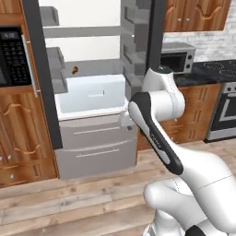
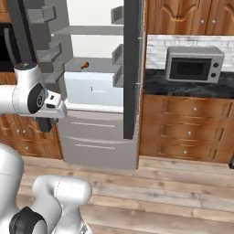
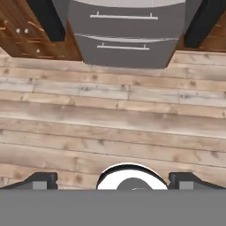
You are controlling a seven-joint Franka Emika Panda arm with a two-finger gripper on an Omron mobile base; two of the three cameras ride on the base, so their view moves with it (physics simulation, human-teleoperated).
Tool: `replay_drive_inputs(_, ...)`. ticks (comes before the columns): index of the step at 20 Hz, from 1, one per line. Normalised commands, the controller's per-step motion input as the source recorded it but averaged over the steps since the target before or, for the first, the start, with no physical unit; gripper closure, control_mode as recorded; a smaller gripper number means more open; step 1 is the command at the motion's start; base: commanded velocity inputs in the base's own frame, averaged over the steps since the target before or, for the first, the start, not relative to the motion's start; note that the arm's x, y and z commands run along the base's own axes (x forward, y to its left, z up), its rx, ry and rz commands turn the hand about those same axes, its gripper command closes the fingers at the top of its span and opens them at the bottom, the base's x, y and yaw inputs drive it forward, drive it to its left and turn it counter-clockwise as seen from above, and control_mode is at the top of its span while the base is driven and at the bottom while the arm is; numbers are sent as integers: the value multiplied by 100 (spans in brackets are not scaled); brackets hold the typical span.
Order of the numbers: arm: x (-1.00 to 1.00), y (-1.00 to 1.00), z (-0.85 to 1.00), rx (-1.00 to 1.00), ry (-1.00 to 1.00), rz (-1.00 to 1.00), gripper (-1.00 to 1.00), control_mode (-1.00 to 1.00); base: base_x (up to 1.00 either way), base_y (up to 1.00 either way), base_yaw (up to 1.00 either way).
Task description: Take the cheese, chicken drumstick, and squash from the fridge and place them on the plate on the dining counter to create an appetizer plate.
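I have the fridge (image 1: 92, 92) in front of me with both doors swung wide, its white interior, grey shelves and door bins in plain sight, and everything else I place against it. Below the open compartment sit its two grey freezer drawers (image 3: 126, 35), which the hand view looks down on along with the plank floor (image 3: 110, 114) in front of them. Inside, a pale drawer (image 2: 93, 89) fills the lower part of the compartment. To the right of the fridge a black countertop (image 2: 183, 87) carries a grey microwave (image 2: 194, 64), and to the left of the fridge a dark built-in microwave (image 1: 11, 57) is set into wooden cabinets. On the shelf just above the pale drawer, toward its left end, lies the chicken drumstick (image 2: 84, 65), a small brown-orange piece; its long axis seems to run roughly level and slantwise across the shelf, though it is too small for me to say which end is the thick one. The gripper (image 3: 112, 178) hangs in front of the fridge, level with the pale drawer, pointing down at the floor; its two dark fingertips (image 3: 39, 180) stand wide apart with nothing between them.
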Motion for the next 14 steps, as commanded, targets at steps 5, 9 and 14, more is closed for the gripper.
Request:
replay_drive_inputs(5,0,0,0,0,0,0,-100,100,100,50,0)
replay_drive_inputs(9,0,0,0,0,0,0,-100,100,100,35,0)
replay_drive_inputs(14,0,0,0,0,0,0,-100,100,100,4,0)
